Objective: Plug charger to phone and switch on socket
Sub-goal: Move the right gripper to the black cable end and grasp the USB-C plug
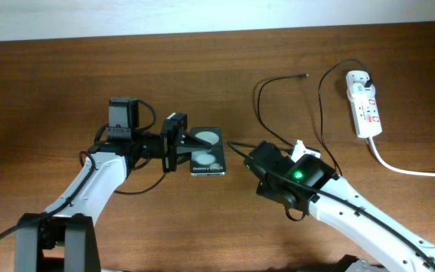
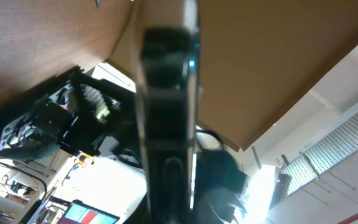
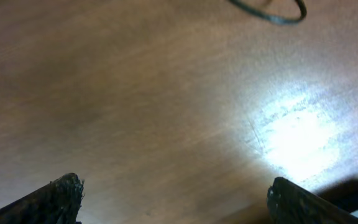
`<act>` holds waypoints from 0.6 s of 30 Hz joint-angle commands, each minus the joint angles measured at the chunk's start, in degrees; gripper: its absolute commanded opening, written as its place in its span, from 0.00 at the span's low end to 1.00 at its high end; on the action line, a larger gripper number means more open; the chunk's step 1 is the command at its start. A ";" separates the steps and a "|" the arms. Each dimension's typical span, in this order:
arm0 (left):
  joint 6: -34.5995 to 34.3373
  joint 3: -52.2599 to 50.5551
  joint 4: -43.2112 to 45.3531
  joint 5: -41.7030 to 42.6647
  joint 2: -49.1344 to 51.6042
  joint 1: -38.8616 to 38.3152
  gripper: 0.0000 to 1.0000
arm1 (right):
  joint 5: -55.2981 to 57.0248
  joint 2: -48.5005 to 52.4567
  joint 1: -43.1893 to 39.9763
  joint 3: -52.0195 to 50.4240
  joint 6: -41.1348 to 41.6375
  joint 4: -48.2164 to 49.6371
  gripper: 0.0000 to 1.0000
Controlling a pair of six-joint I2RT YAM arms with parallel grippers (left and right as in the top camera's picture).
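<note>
Overhead view of a brown wooden desk (image 1: 51, 75) with both arms reaching toward its centre. The left tool (image 1: 181, 143) is pressed onto the left end of the phone (image 1: 202, 155), pinching it. The phone's face points up, with its two white round blobs and small white lettering visible. In the left wrist view the phone appears edge-on as a dark vertical bar in the middle of the frame, and the phone is held above the desk. The right tool (image 3: 173, 202) sits just right of the phone with its jaws spread wide and nothing between them. Its two dark fingertips (image 3: 61, 193) occupy opposite lower corners of the right wrist view, over bare wood. The charger (image 1: 258, 98) runs as a thin black line in loose curves across the right half of the desk, and its connector tip (image 1: 305, 75) lies free near the far edge, well apart from the phone. The socket (image 1: 365, 102) lies at the far right, its thick white cord (image 1: 406, 168) trailing off toward the right edge.
</note>
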 commanded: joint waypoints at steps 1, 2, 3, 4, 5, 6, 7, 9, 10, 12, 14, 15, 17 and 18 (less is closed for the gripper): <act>-0.33 1.46 0.15 2.16 0.09 0.35 0.00 | 4.24 -0.33 0.31 7.50 0.33 -6.12 0.95; -0.33 1.46 0.15 2.14 0.09 0.35 0.00 | 4.33 -0.35 0.31 9.31 0.35 -8.28 0.95; -0.33 1.46 0.15 2.16 0.09 0.35 0.00 | 4.13 -0.52 0.31 11.63 0.35 -11.67 0.95; -0.33 1.46 0.15 2.16 0.09 0.35 0.00 | 2.82 -2.54 0.31 17.03 0.37 -19.47 0.92; -0.33 1.46 0.15 2.05 0.09 0.35 0.00 | 1.90 -4.00 0.31 18.01 0.37 -20.96 0.92; -0.33 1.46 0.15 2.03 0.09 0.35 0.00 | 0.59 -7.23 0.31 18.32 1.09 -21.99 0.89; -0.33 1.46 0.15 2.03 0.09 0.35 0.00 | 0.90 -11.56 0.31 18.27 3.58 -22.01 0.88; -0.33 1.46 0.15 2.01 0.09 0.35 0.00 | 6.27 -15.67 0.31 18.27 5.73 -19.12 0.89; -0.33 1.46 0.15 2.03 0.09 0.35 0.00 | 7.80 -15.74 0.31 18.27 5.70 -17.31 0.89; -0.33 1.46 0.15 2.03 0.09 0.35 0.00 | 11.69 -14.56 0.28 18.27 5.70 -14.34 0.90; -0.33 1.46 0.15 2.03 0.09 0.35 0.00 | 12.07 -12.90 -1.11 18.27 4.94 -10.82 0.90; -0.33 1.46 0.15 2.03 0.09 0.35 0.00 | 12.02 -11.91 -4.00 18.27 4.85 -9.84 0.90; -0.33 1.46 0.15 2.01 0.09 0.35 0.00 | 7.48 -9.55 -11.93 18.27 -3.87 -3.82 0.90; -0.33 1.46 0.15 2.03 0.09 0.35 0.00 | 2.03 -7.67 -16.46 18.27 -9.81 0.74 0.90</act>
